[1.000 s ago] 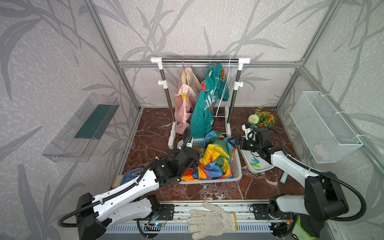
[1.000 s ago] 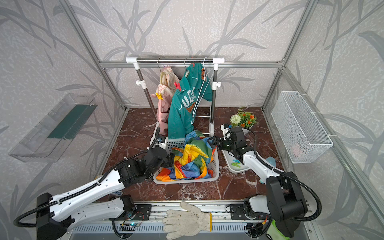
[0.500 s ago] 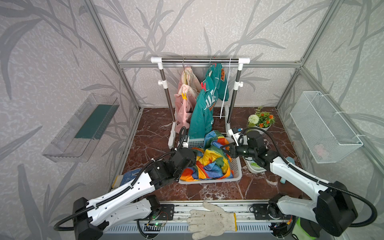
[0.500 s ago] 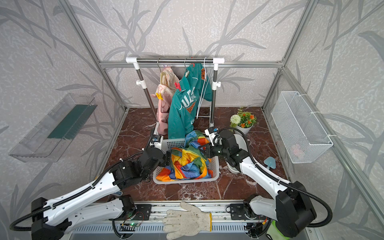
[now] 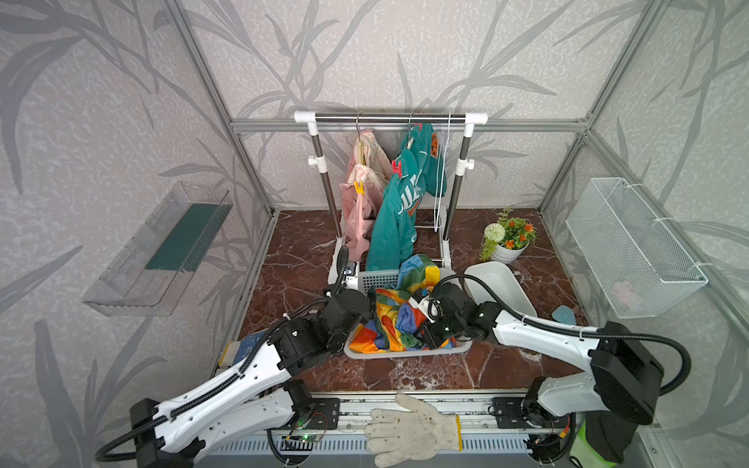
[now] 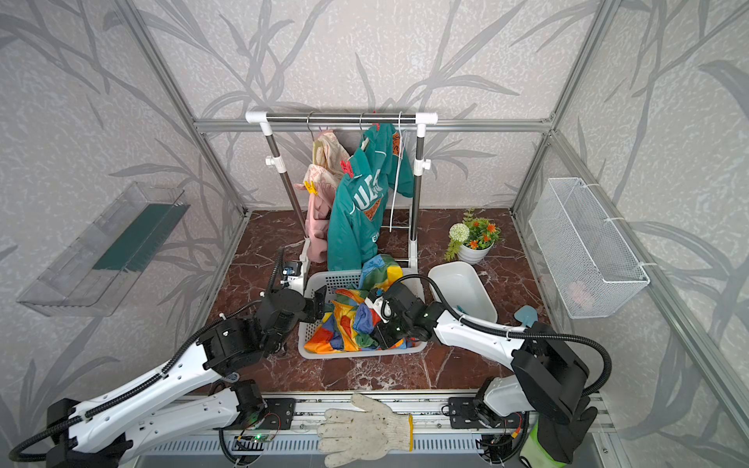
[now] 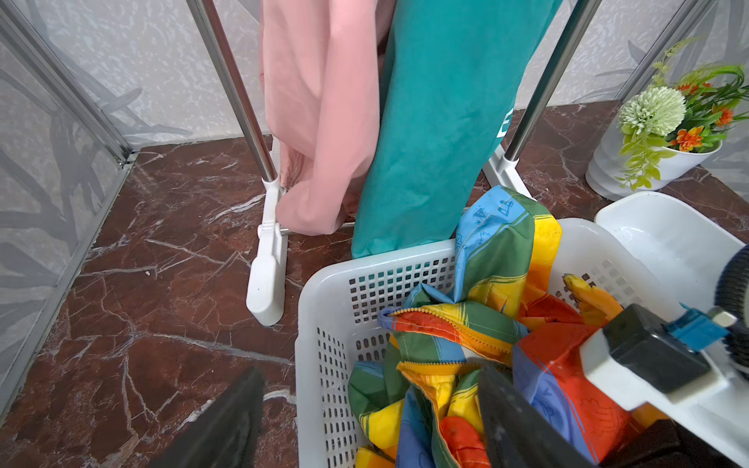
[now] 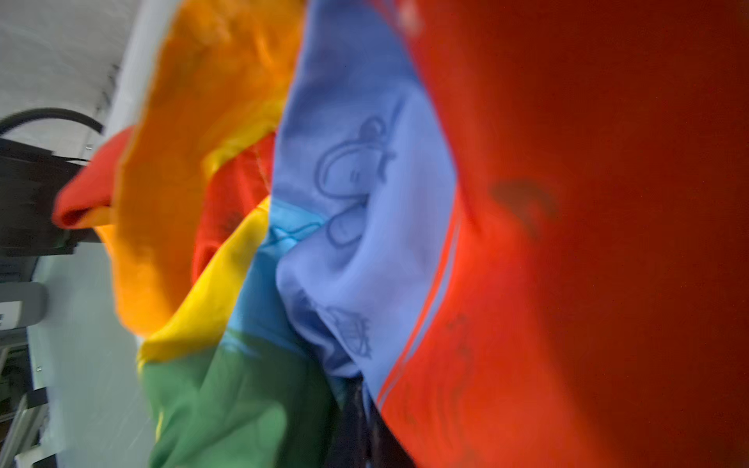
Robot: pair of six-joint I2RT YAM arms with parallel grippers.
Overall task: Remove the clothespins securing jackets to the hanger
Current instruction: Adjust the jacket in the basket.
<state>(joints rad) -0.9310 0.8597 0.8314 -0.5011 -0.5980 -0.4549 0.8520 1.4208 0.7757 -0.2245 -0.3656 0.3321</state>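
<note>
A: Top views?
B: I see the right gripper [image 5: 423,338] buried in the rainbow jacket [image 5: 395,320] in the basket [image 6: 310,324]; jaws together. Yellow clothespin [image 5: 358,187] on the pink jacket [image 5: 360,219].
A: Left wrist view?
B: Left gripper [image 7: 364,421] apart, astride the basket rim.
A: Right wrist view?
B: Fabric only.

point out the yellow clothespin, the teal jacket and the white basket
yellow clothespin [image 5: 358,187]: top view, its body on the pink fabric
teal jacket [image 5: 395,227]: top view, front panel
white basket [image 7: 324,324]: left wrist view, perforated near wall

A staged test booth, seemingly a mock laundry corner: aluminium frame [image 5: 405,125], leaf-print wall panels [image 5: 405,52], marble-look floor [image 5: 292,259], clothes rack [image 5: 389,118].
</note>
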